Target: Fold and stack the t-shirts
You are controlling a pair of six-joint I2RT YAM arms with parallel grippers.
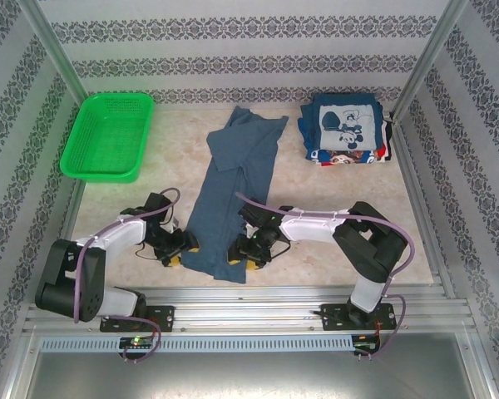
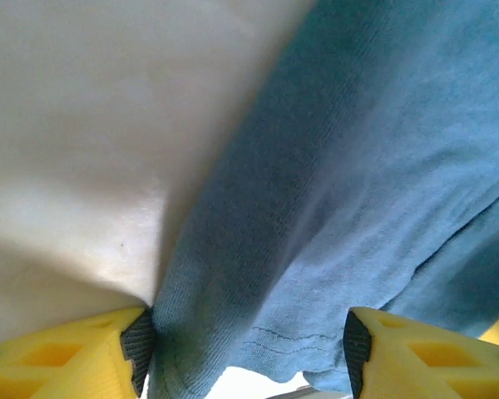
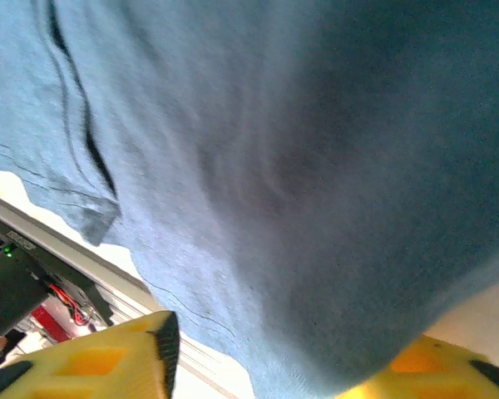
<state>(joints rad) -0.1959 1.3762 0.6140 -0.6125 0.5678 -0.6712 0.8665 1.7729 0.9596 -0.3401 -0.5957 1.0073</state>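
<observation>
- Centre of the top view: blue shirt [image 1: 237,187] flat on the table [image 1: 341,187], folded into a long narrow strip; runs from upper centre down to lower centre, slanting slightly left toward the bottom; wider and rumpled at the top end.
- Upper right: stack [image 1: 347,130] of folded navy printed shirts, mouse print face up on top; just right of the blue shirt's top end with a thin gap of table between; well apart from both grippers.
- Upper left: green basket [image 1: 108,137]; well apart from the blue shirt.
- Lower centre, left side: left gripper [image 1: 181,247] low at the left edge of the strip's bottom end.
- Left wrist view: left fingers [image 2: 62,362] yellow, at the two bottom corners, well apart; shirt hem lies between them and touches the left-hand pad; not pinched, so spread around cloth with no hold on it.
- Lower centre, right side: right gripper [image 1: 244,252] low at the right edge of the same end, over cloth.
- Right wrist view: right fingers [image 3: 100,366] also spread wide; cloth fills the gap and drapes over the right-hand finger; no clamp visible, nothing held.
- Lower left of the right wrist view: metal rail [image 3: 75,249] just below the hem.
</observation>
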